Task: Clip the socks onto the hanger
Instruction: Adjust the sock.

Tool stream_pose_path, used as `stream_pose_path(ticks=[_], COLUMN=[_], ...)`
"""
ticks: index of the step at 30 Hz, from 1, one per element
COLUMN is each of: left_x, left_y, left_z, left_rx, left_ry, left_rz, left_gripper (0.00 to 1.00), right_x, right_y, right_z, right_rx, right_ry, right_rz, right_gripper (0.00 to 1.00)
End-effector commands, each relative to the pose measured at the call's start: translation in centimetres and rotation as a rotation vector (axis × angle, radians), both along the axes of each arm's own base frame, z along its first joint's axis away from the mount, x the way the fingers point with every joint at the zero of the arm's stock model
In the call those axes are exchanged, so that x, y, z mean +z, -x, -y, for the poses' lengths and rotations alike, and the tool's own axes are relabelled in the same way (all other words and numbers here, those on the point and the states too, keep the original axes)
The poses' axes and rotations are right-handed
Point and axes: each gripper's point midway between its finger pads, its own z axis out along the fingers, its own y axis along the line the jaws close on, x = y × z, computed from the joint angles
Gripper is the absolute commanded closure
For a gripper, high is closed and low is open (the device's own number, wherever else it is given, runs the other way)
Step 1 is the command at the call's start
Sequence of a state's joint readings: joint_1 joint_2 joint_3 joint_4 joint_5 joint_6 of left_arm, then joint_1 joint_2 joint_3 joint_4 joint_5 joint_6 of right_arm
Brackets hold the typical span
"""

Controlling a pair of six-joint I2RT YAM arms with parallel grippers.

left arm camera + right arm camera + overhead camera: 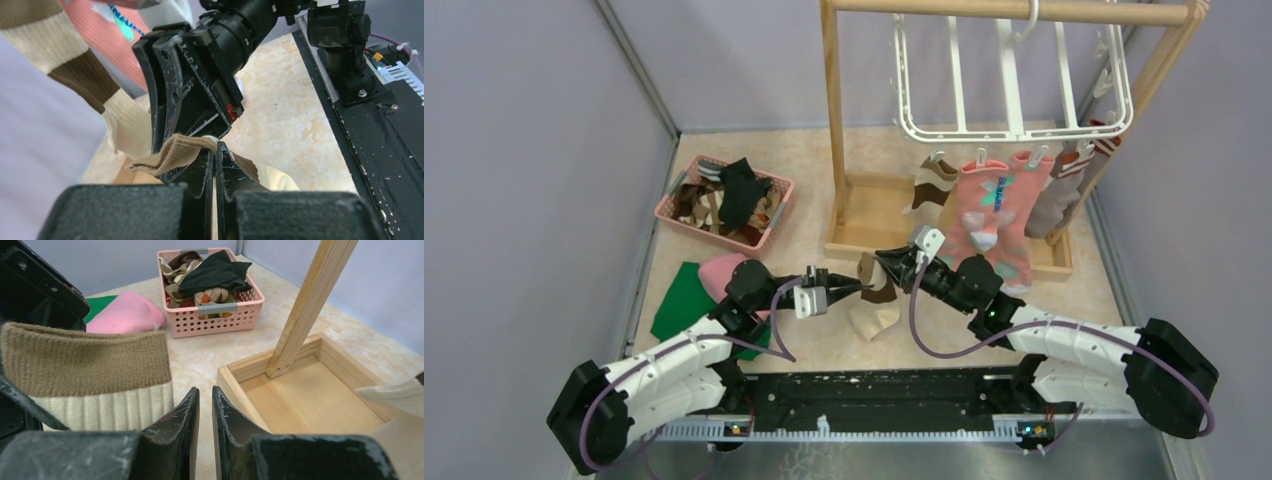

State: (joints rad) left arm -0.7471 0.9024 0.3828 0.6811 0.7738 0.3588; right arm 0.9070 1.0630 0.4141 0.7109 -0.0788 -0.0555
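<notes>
Left claw pinches the striped sock above the desk, short of the hanger, so I'd spread the right claw (nearly pressed together beside the cuff, seemingly empty) and grab it squarely.

cream sock cut off at right edge, hanger hook cropped at top

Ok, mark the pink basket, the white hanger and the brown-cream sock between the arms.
pink basket [215, 320]: right wrist view, front wall.
white hanger [1011, 80]: top view, centre crossbar.
brown-cream sock [874, 314]: top view, lower cream part.
</notes>
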Motion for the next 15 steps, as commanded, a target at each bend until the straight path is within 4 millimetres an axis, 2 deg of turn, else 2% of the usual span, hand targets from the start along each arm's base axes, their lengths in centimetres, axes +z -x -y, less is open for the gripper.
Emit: stream_pose_path(ticks=[1,6,9,15], left_x=[1.6,0.9,0.5,0.4], left_y=[1.8,2.1,1.8,1.2], left_z=[0.0,1.0,1.5,2.9], left_rx=[-0.095,-0.166,-0.180,-0.243], left_ry=[0.042,0.013,-0.001,-0.046], left_rz=[0.198,0.182,0.166,0.135], left_gripper=[1.00,1.00,1.00,1.00], right_x=[3.8,4.4,4.1,2.7], right_y=[0.8,1.7,2.0,4.8], right_z=[-1.4,-2.0,-2.3,-4.3], right_rx=[0.072,0.122,0.137,0.288], right_ry=[-0.107,-0.116,-0.087,0.015], right_rz=[0.046,0.075,0.086,0.164], right_gripper=[0.85,0.85,0.84,0.83])
